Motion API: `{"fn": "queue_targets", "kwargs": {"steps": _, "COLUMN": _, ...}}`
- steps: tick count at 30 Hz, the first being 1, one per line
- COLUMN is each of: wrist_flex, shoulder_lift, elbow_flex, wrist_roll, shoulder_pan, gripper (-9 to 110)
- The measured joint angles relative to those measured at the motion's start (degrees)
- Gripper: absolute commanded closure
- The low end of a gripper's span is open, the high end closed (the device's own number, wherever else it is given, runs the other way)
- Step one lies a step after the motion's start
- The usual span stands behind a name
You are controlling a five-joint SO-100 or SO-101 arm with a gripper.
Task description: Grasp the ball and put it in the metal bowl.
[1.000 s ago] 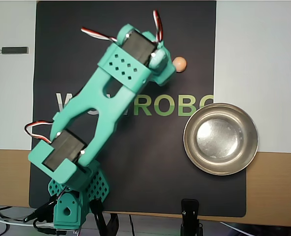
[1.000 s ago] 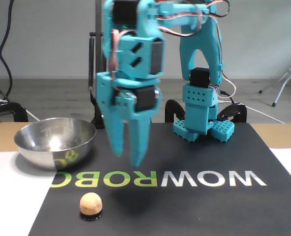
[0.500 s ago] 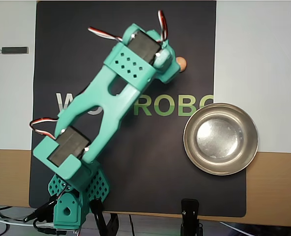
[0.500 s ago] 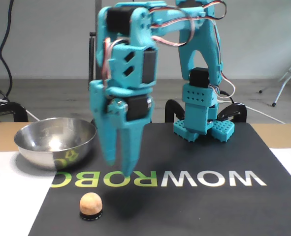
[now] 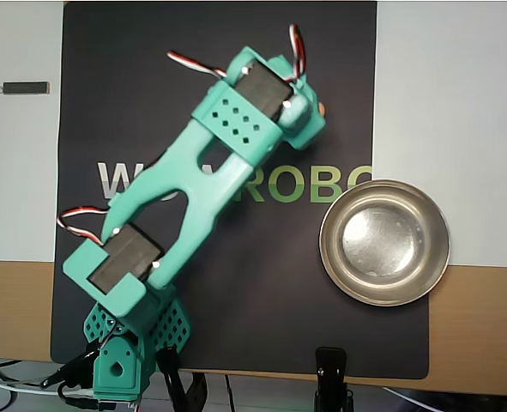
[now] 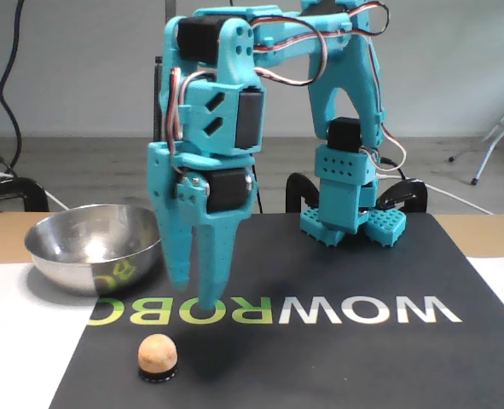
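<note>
In the fixed view the teal two-finger gripper [image 6: 194,294] points straight down at frame centre-left, fingers slightly parted. It hangs above the small peach-orange ball [image 6: 158,354] near the bottom edge, not touching it.

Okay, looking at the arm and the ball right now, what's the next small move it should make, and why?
Probably open the jaws a bit wider and lower straight down. In the fixed view the gripper hangs above the ball, fingertips close together and clear of it. The ball sits on a small dark ring on the black mat, untouched. The overhead view shows the arm's head almost covering the ball, so it seems roughly lined up. The metal bowl is empty.
</note>
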Motion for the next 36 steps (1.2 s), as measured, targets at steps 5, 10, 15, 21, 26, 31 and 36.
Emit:
{"fn": "queue_targets", "kwargs": {"steps": 5, "wrist_flex": 0.00, "shoulder_lift": -0.70, "elbow_flex": 0.00, "wrist_roll": -0.97, "shoulder_pan": 1.05, "gripper": 51}}
{"fn": "queue_targets", "kwargs": {"steps": 10, "wrist_flex": 0.00, "shoulder_lift": -2.20, "elbow_flex": 0.00, "wrist_roll": -0.97, "shoulder_pan": 0.70, "gripper": 51}}
{"fn": "queue_targets", "kwargs": {"steps": 15, "wrist_flex": 0.00, "shoulder_lift": -4.22, "elbow_flex": -2.11, "wrist_roll": -0.97, "shoulder_pan": 2.20, "gripper": 51}}
{"fn": "queue_targets", "kwargs": {"steps": 21, "wrist_flex": 0.00, "shoulder_lift": -7.21, "elbow_flex": -5.98, "wrist_roll": -0.97, "shoulder_pan": 2.46, "gripper": 51}}
{"fn": "queue_targets", "kwargs": {"steps": 26, "wrist_flex": 0.00, "shoulder_lift": -9.32, "elbow_flex": -8.61, "wrist_roll": -1.14, "shoulder_pan": 3.52, "gripper": 51}}
{"fn": "queue_targets", "kwargs": {"steps": 31, "wrist_flex": 0.00, "shoulder_lift": -10.90, "elbow_flex": -9.84, "wrist_roll": -1.14, "shoulder_pan": 3.43, "gripper": 51}}
{"fn": "queue_targets", "kwargs": {"steps": 36, "wrist_flex": 0.00, "shoulder_lift": -11.07, "elbow_flex": -10.11, "wrist_roll": -1.14, "shoulder_pan": 4.31, "gripper": 51}}
